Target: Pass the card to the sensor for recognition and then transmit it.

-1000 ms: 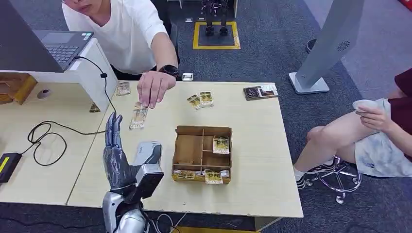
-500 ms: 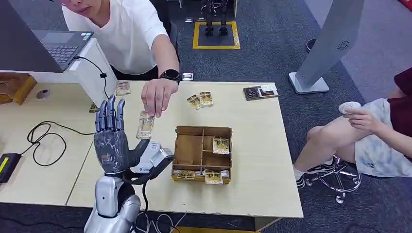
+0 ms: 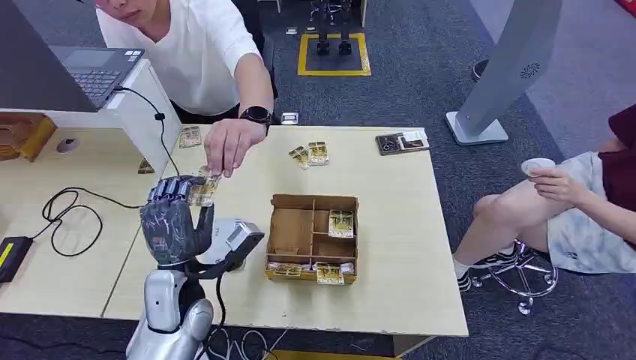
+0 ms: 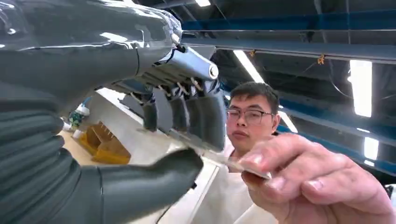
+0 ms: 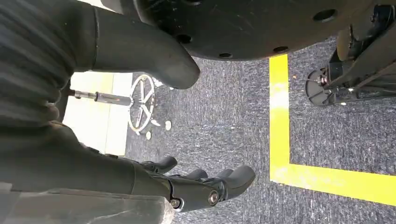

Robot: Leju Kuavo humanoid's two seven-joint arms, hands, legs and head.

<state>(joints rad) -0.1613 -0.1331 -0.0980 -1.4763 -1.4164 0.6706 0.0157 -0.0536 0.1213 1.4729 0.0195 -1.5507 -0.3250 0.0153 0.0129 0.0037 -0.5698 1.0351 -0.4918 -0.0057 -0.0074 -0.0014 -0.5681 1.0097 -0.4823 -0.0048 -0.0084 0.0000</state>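
Grey left hand (image 3: 176, 225) fingers, spread before, now pinch the person's card (image 3: 201, 189).

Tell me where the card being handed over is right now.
In the head view the card is above the table's left part, between the robot's left hand and the person's hand, left of the cardboard box.

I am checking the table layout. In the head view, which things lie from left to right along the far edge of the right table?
Single card → person's hand → card pair → dark case.
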